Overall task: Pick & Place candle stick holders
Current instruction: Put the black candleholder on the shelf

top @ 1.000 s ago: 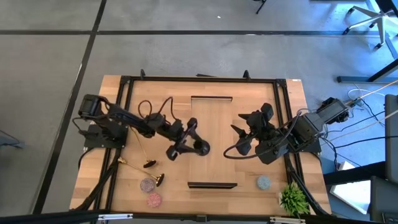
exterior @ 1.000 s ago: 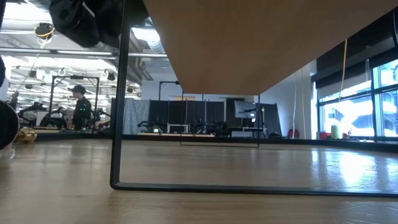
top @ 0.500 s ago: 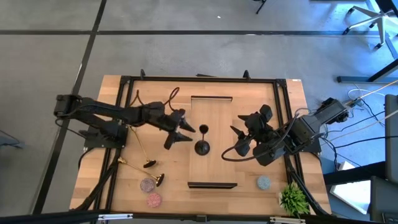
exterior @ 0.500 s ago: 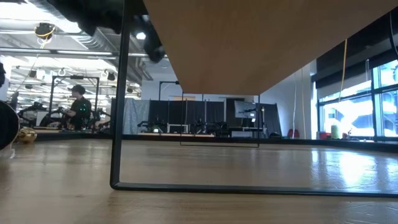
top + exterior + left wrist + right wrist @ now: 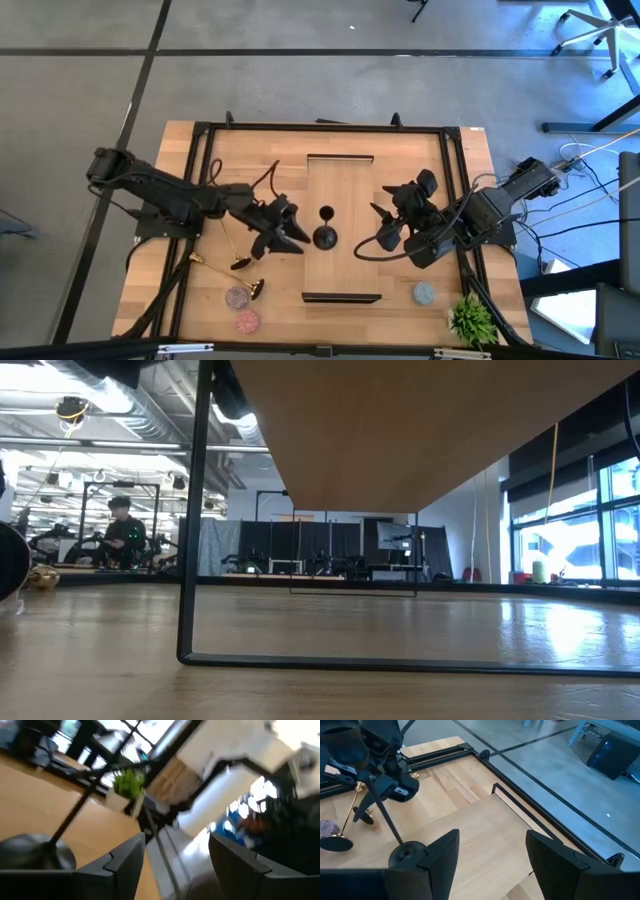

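Note:
A black stemmed holder (image 5: 325, 236) stands upright on its round base on the raised wooden board (image 5: 345, 190) in the middle of the table. It also shows in the right wrist view (image 5: 406, 852) and, by its base, in the left wrist view (image 5: 30, 852). My left gripper (image 5: 288, 237) is open and empty just left of it. My right gripper (image 5: 385, 226) is open and empty to its right. Two gold holders (image 5: 228, 245) (image 5: 250, 288) lie on the table at the near left. Two low speckled holders (image 5: 237, 297) (image 5: 247, 321) sit near them, and a light-blue one (image 5: 424, 293) sits at the near right.
A small green plant (image 5: 470, 320) stands at the near right corner. Black metal frames (image 5: 340, 157) (image 5: 341, 297) mark the board's far and near ends, and black rails (image 5: 200, 200) run along the table's sides. A person (image 5: 122, 532) is in the room far behind.
My left gripper was at the black holder a second ago. It has come away from it, first toward the far left, then back toward the near edge, and is now just left of it. The holder stays upright on the board.

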